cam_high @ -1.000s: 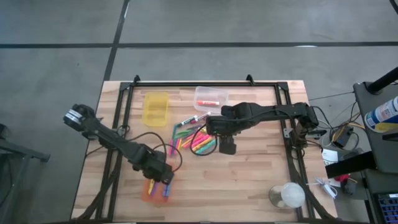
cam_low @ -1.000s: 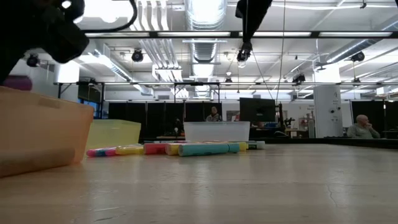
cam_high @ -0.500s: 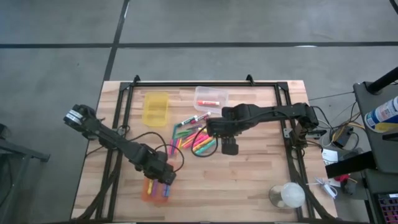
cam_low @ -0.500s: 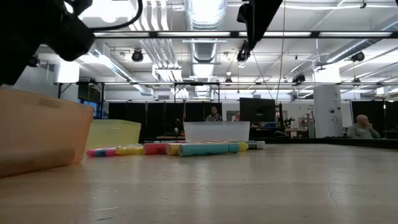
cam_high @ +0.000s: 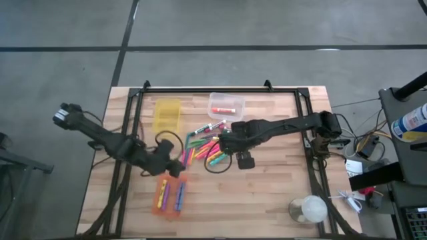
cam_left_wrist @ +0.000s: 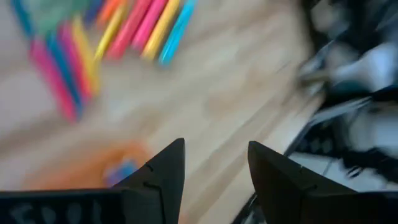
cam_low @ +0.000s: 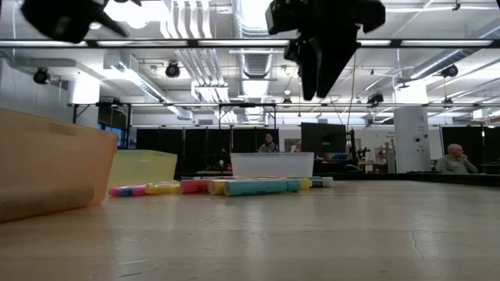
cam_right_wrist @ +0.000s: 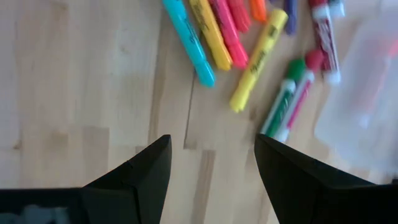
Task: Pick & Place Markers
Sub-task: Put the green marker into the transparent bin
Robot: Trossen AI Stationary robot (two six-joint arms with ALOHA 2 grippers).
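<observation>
From above, the markers [cam_high: 205, 148] lie fanned in a loose heap at the middle of the table [cam_high: 280, 193], with a few more already lying in the orange bin [cam_high: 169, 197] down at about seven o'clock from the heap. A yellow bin [cam_high: 167, 117] sits at ten o'clock from the heap and a clear bin [cam_high: 226, 106] with a red marker inside at one o'clock. The left gripper [cam_high: 172, 165] hangs between the heap and the orange bin, empty. The right gripper [cam_high: 227, 141] is over the heap's three o'clock edge.

From table height, the markers [cam_low: 234, 186] show as a low row of round barrels lying flat, touching one another. To my eye they are light, stiff and smooth, so they would roll or skid if nudged sideways.

Past the left wrist, the two fingers [cam_left_wrist: 163, 171] stand apart with nothing between them, bare wood below, the coloured markers [cam_left_wrist: 106, 43] farther off and blurred.

Past the right wrist, the fingers [cam_right_wrist: 146, 168] are spread wide and empty over bare wood, with a cyan marker [cam_right_wrist: 188, 41], a yellow one [cam_right_wrist: 258, 60] and a green one [cam_right_wrist: 285, 96] just beyond. The yellow marker lies a little apart from its neighbours. I judge the sound hold is across the middle of a barrel, jaws square to its length, picking one at the heap's edge so the fingers do not wedge against the next.
</observation>
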